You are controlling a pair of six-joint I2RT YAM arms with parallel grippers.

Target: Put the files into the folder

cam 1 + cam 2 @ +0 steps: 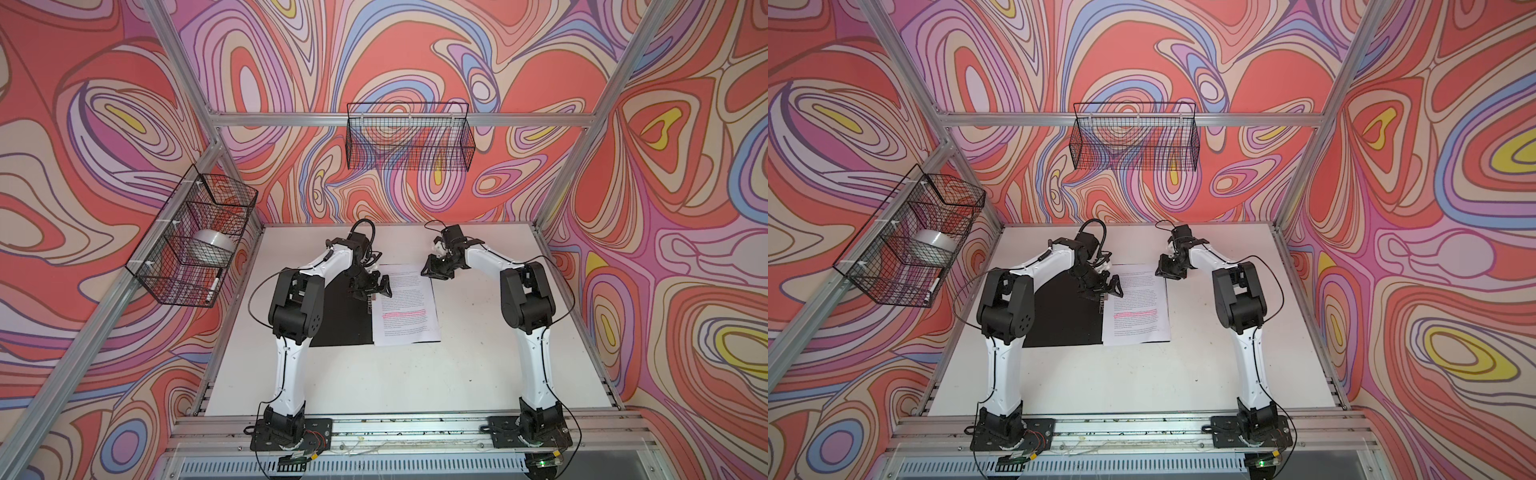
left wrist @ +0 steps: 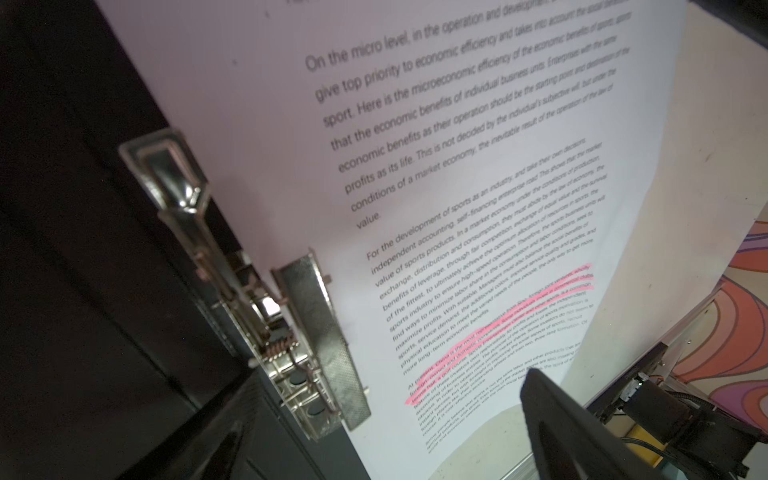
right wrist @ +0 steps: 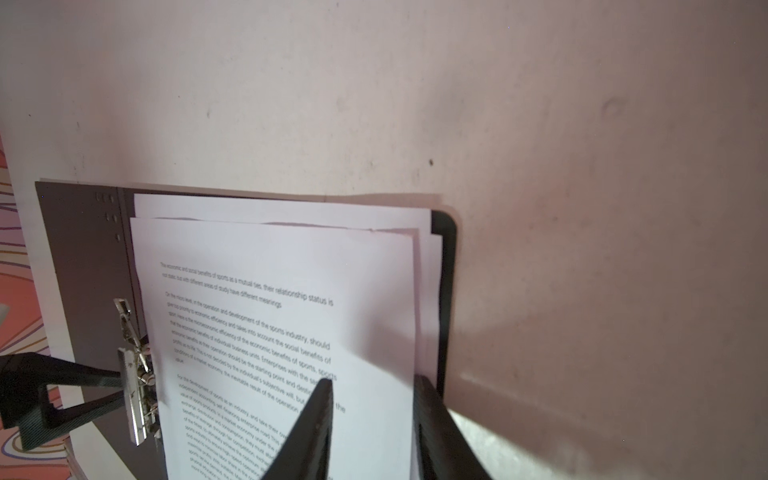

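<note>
Both top views: left arm (image 1: pixel 297 299) hides part of the folder (image 1: pixel 345 320), open toward the table's (image 1: pixel 415 374) far edge; files (image 1: pixel 407 307) cover its right half. Left gripper (image 1: pixel 376 290) gapes empty over the clip (image 2: pixel 291 332); right gripper (image 3: pixel 374 380), half-open, straddles the files' edge, contact unclear

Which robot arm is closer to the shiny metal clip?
Left. The left end effector hovers right beside the metal clip at the spine of the folder. The right end effector is across the files, over their opposite edge.
</note>
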